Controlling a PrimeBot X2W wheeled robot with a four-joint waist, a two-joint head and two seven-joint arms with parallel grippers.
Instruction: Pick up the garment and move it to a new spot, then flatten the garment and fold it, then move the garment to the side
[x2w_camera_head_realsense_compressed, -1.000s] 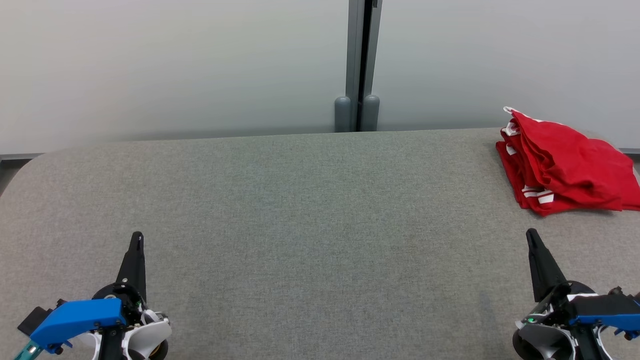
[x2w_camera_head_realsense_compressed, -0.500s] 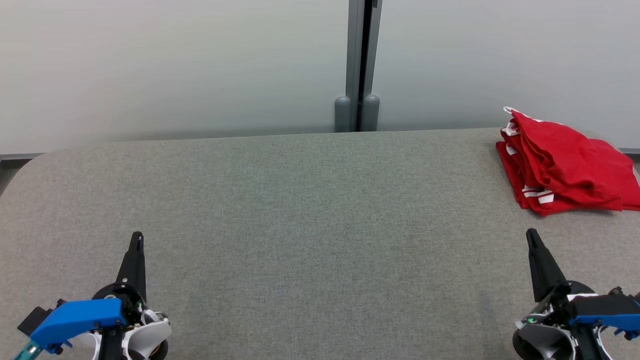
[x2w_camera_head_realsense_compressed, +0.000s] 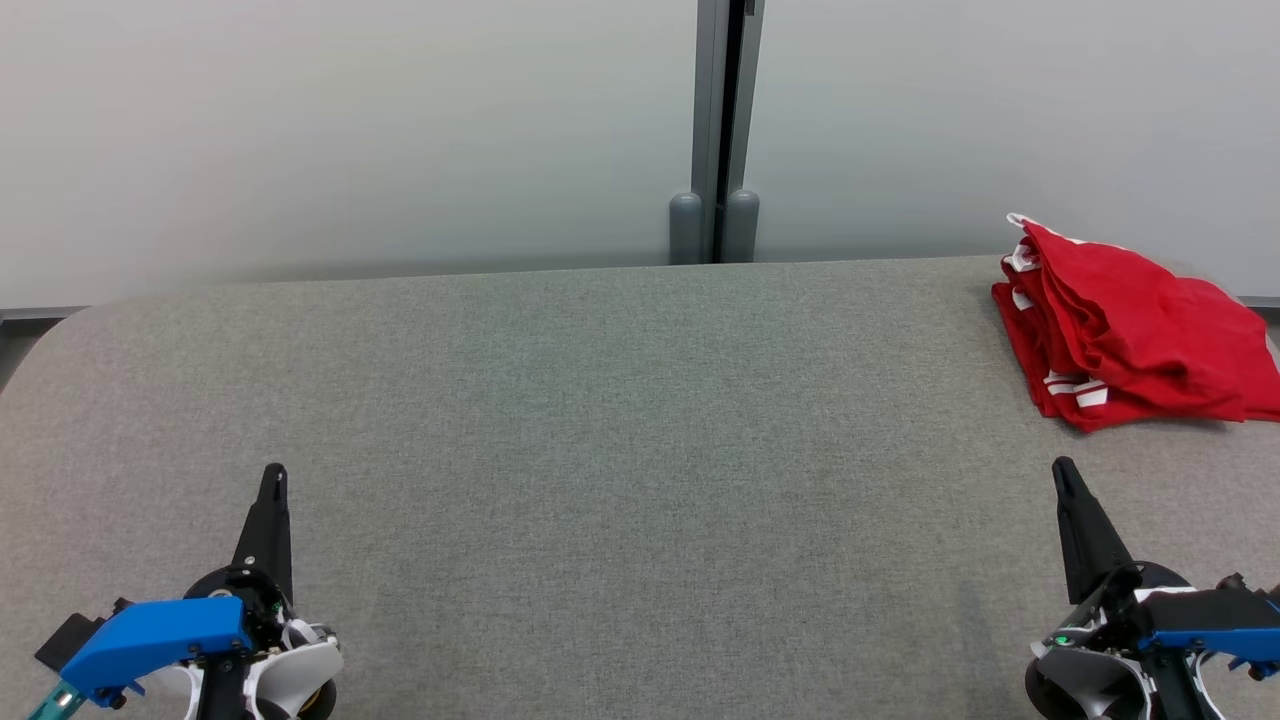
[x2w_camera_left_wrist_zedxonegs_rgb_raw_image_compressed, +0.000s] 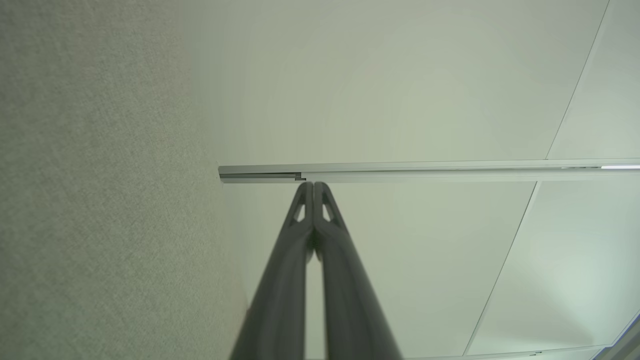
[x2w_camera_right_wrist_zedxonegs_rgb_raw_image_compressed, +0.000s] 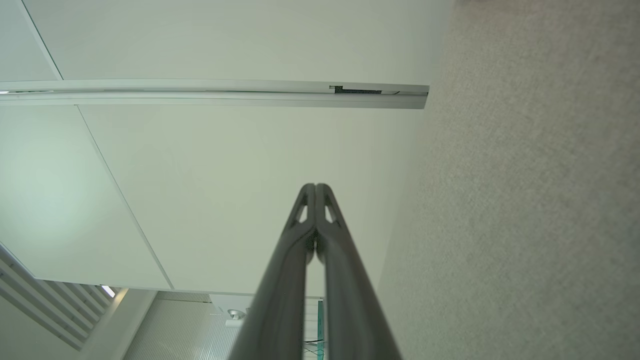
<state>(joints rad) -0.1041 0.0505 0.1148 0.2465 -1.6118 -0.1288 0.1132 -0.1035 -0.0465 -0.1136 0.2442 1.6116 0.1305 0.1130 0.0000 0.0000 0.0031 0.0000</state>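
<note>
Overall, the garment (x2w_camera_head_realsense_compressed: 1130, 330), a red shirt with white striped trim, was seen lying in a loosely folded, rumpled heap at the far right of the grey fabric-covered table (x2w_camera_head_realsense_compressed: 620, 420). It lay close to the table's far edge and was cut by the right border of the head view. White trim was exposed along the heap's left side and at its near left corner.

The right gripper (x2w_camera_head_realsense_compressed: 1063, 468) was seen at the near right part of the table, its tips pointed toward the far side. The garment lay beyond it and slightly to its right, near but apart, with a strip of bare table between the two. The left gripper (x2w_camera_head_realsense_compressed: 272, 472) was seen at the near left, well apart from the garment, with most of the table's width between them.

Both grippers were closed with nothing between the fingers. In the left wrist view the two dark fingers (x2w_camera_left_wrist_zedxonegs_rgb_raw_image_compressed: 285, 280) were pressed together at their tips, and in the right wrist view the fingers (x2w_camera_right_wrist_zedxonegs_rgb_raw_image_compressed: 347, 290) were likewise met at the tips.

Behind the table, pale wall panels (x2w_camera_head_realsense_compressed: 350, 130) were divided by a grey upright post (x2w_camera_head_realsense_compressed: 722, 120). Neither gripper was in contact with the garment.
</note>
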